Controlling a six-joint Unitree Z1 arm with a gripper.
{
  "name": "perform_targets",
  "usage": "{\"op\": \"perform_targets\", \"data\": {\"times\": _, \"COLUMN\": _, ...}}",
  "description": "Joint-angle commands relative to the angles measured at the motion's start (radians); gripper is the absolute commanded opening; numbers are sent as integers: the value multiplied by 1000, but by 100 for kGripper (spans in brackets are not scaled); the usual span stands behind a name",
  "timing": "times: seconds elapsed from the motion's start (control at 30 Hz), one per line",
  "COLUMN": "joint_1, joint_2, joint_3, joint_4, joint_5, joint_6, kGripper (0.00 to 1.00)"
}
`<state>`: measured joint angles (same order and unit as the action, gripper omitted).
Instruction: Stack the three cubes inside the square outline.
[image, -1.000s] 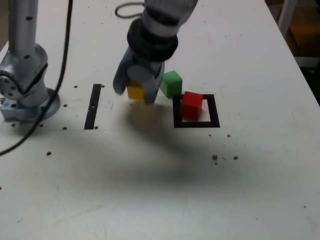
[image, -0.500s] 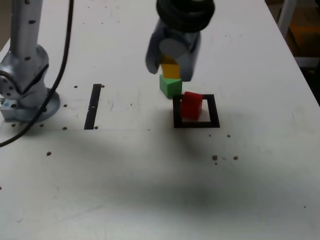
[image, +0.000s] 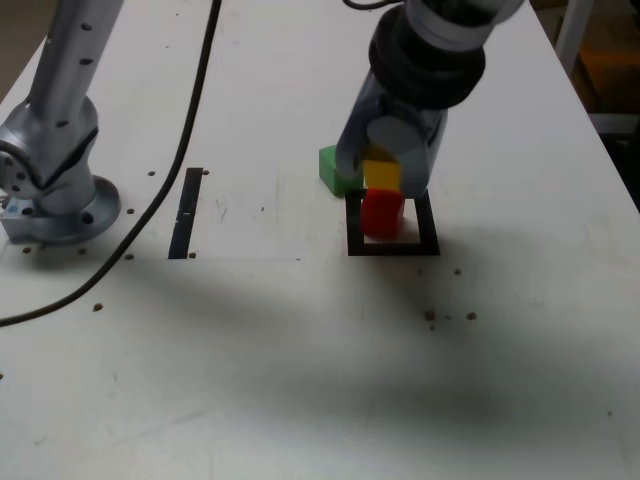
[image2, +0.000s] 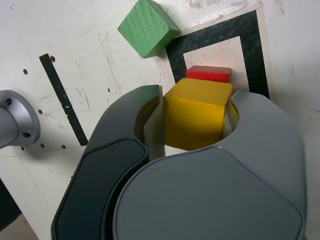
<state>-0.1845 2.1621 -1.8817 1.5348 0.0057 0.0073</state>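
Note:
My gripper (image: 386, 178) is shut on the yellow cube (image: 382, 175) and holds it right above the red cube (image: 381, 214). In the wrist view the yellow cube (image2: 197, 114) sits clamped between both fingers of the gripper (image2: 195, 117), with a strip of the red cube (image2: 208, 74) showing just beyond it. The red cube stands inside the square outline (image: 427, 232) of black tape. The green cube (image: 332, 168) rests on the table just outside the outline's far corner, at the exterior view's left, partly hidden by the gripper. In the wrist view the green cube (image2: 148, 27) lies beside the outline (image2: 252, 47).
A straight black strip (image: 186, 212) lies on the white table (image: 300, 350) toward the exterior view's left. The arm's grey base (image: 50, 180) stands at the left edge, with a black cable (image: 150, 215) running across the table. Small dark specks dot the surface.
The gripper has carried the yellow cube to the exterior view's right, from beside the green cube, over it, to just above the red cube in the outline.

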Motion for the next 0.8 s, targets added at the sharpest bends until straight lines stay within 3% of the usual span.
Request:
{"op": "perform_targets", "data": {"times": 0.0, "joint_1": 3, "joint_2": 11, "joint_3": -9, "joint_4": 7, "joint_5": 3, "joint_6": 6, "kGripper": 22}}
{"op": "perform_targets", "data": {"times": 0.77, "joint_1": 8, "joint_2": 67, "joint_3": -28, "joint_4": 37, "joint_5": -5, "joint_6": 14, "kGripper": 24}}
